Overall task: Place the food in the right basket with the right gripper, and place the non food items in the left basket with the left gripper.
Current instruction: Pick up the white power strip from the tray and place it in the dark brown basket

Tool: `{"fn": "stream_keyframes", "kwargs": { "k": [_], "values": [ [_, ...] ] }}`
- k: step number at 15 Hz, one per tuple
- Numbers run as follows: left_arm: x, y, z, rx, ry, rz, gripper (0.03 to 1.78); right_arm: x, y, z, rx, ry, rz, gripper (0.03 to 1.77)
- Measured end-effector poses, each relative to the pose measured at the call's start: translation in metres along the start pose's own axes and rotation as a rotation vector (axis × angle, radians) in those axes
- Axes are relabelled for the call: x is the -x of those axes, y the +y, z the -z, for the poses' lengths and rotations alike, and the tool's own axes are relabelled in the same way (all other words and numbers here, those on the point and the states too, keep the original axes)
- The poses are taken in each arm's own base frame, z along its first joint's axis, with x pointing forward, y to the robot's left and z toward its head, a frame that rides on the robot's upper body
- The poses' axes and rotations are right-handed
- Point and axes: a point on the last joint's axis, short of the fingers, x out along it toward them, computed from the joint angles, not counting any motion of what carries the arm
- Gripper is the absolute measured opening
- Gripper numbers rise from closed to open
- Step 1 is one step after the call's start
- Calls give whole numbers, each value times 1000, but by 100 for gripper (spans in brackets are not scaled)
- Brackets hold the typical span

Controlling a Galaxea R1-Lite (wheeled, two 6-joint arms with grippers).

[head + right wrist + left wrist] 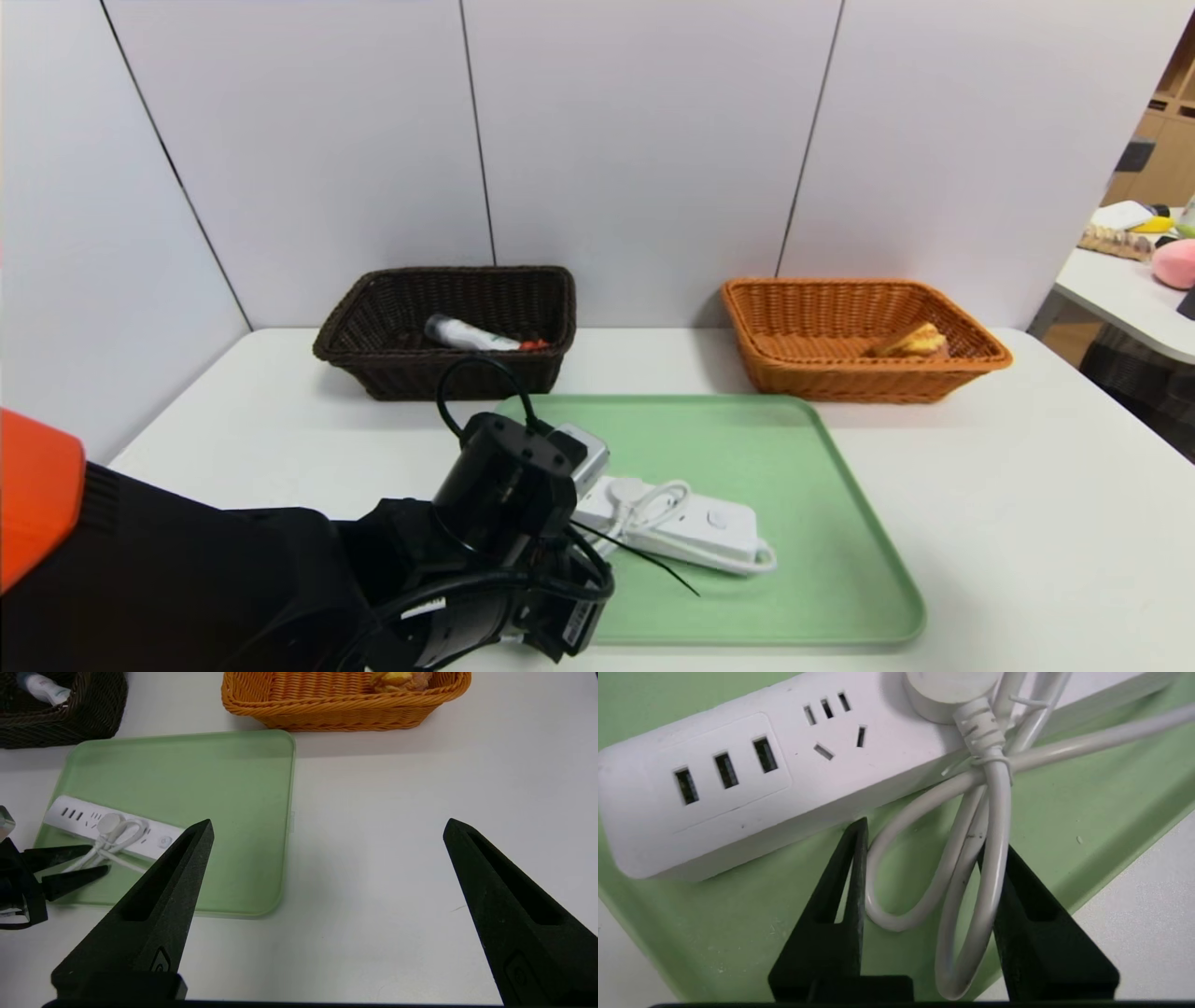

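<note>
A white power strip (695, 527) with its coiled cable (994, 858) lies on the green tray (794, 448). My left gripper (922, 837) is low over the tray's near-left part. Its fingers touch the cable loops on both sides, shut on them about half way. The strip rests flat on the tray. The dark brown left basket (373, 322) holds a white tube (467, 334). In the orange right basket (971, 350) lies a yellow piece of food (915, 341). My right gripper (329, 823) hangs open over bare table to the right of the tray, out of the head view.
White wall panels stand close behind both baskets. A second table (1120, 280) with toys is at the far right. Bare white tabletop (397, 812) lies between the tray and the table's right edge.
</note>
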Motion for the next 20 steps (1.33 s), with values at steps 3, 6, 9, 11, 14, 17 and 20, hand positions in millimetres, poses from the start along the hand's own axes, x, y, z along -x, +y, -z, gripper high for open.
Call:
{"fn": "stream_keyframes", "kwargs": {
  "k": [3, 6, 9, 11, 14, 17, 20],
  "values": [
    [-6, -1, 0, 11, -21, 2, 15, 3, 0, 2, 0, -3, 0, 169],
    [-7, -1, 2, 5, -17, 1, 15, 4, 0, 3, -1, -6, -1, 169],
    [-7, -1, 2, 2, -16, 1, 15, 5, -1, 5, -1, -3, -1, 169],
    [-5, -2, -1, 0, -31, 5, 15, 6, -1, 7, -1, -3, -1, 169],
    [6, -7, -6, -9, -66, 25, 15, 6, -2, 14, -2, 11, 1, 169],
    [15, -9, -12, -11, -107, 1, 15, 7, -2, 17, -11, 13, 1, 169],
    [22, -10, -17, -8, -139, -7, 15, 8, -2, 18, -16, 8, -1, 169]
  ]
}}
